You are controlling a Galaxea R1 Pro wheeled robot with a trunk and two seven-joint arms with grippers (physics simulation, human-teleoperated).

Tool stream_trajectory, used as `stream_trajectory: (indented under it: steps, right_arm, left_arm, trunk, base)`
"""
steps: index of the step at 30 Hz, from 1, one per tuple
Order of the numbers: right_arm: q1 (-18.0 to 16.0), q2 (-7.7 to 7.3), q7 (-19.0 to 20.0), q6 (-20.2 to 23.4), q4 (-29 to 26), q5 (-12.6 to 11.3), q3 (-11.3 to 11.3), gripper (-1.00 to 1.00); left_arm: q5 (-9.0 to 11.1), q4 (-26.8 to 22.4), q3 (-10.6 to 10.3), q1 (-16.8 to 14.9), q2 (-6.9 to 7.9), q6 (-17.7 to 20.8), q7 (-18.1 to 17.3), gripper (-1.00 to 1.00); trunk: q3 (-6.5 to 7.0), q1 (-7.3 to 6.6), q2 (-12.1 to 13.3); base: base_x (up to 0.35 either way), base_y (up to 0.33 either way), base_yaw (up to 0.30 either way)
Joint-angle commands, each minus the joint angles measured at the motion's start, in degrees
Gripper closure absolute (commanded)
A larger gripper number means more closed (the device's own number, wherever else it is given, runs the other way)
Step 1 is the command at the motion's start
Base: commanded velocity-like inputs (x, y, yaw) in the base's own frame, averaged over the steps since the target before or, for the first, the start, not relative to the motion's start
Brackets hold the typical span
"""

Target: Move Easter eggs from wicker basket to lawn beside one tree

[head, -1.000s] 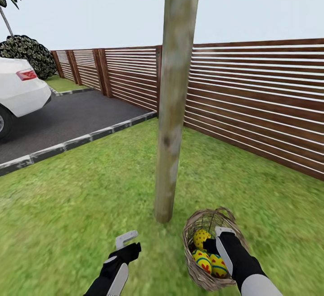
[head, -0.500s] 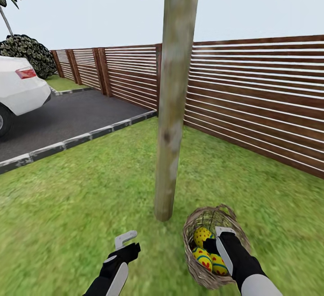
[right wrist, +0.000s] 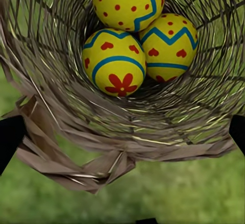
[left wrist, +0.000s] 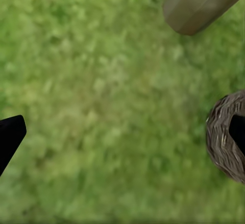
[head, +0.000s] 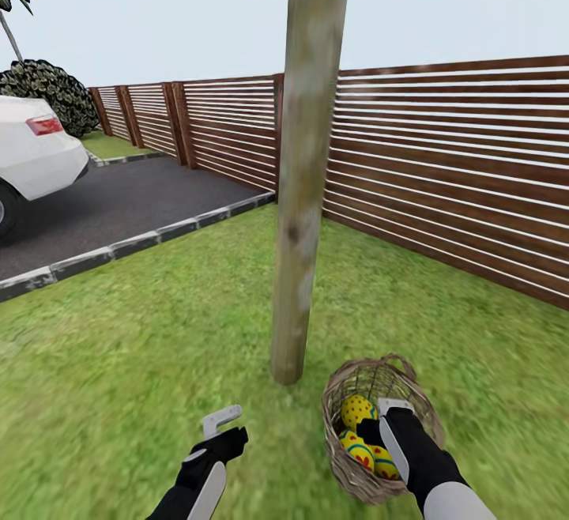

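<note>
The wicker basket (head: 348,472) stands on the lawn (head: 142,362) just right of the tree (head: 304,188) trunk's foot. Three yellow Easter eggs lie inside it: a dotted one (right wrist: 126,2), one with a red flower (right wrist: 115,63) and one with hearts and a blue zigzag (right wrist: 168,48). My right gripper (head: 379,419) hangs open over the basket's near rim (right wrist: 127,142), its dark fingertips (right wrist: 10,137) spread wide either side and gripping nothing. Left of the basket, my left gripper (head: 217,425) is open and empty above bare grass; the left wrist view catches the basket (left wrist: 222,137) and trunk base (left wrist: 199,4).
A brown slatted fence (head: 450,164) runs behind the tree and along the right. A dark paved driveway (head: 103,212) with a stone kerb lies at the left, with a white car (head: 32,152) on it. Open grass spreads around the trunk.
The whole picture has slid up slightly, so the camera moved. The basket sits a little farther ahead of my right gripper than before. Both grippers stay open.
</note>
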Motion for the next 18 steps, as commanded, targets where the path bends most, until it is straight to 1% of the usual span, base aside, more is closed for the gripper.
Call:
stream_trajectory:
  steps: [1, 3, 12, 16, 18]
  right_arm:
    - [0.0, 0.05, -0.3, 0.2, -0.1, -0.3, -0.2, -1.00]
    - [0.0, 0.05, -0.3, 0.2, -0.1, -0.3, -0.2, -1.00]
    - [0.0, 0.04, -0.3, 0.2, -0.1, -0.3, -0.2, -1.00]
    - [0.0, 0.04, -0.3, 0.2, -0.1, -0.3, -0.2, -1.00]
    - [0.0, 0.04, -0.3, 0.2, -0.1, -0.3, -0.2, -1.00]
  left_arm:
    - [0.5, -0.1, -0.2, 0.0, 0.02, 0.1, 0.5, -1.00]
    - [0.5, -0.1, -0.2, 0.0, 0.01, 0.1, 0.4, -1.00]
    - [0.6, 0.0, -0.1, 0.0, 0.14, 0.1, -0.1, -1.00]
    - [0.5, 1.4, -0.1, 0.0, 0.29, 0.0, -0.1, -1.00]
    - [0.5, 2.1, -0.1, 0.0, 0.32, -0.3, -0.1, -1.00]
  trunk:
    - [-0.24, 0.22, -0.4]
    - [-0.60, 0.66, -1.2]
    - [-0.60, 0.66, -1.2]
    - [-0.60, 0.66, -1.2]
    - [-0.60, 0.66, -1.2]
  base:
    - [0.000, 0.000, 0.000]
    - [0.000, 0.000, 0.000]
    - [0.000, 0.000, 0.000]
    - [0.012, 0.000, 0.000]
    - [0.137, 0.000, 0.000]
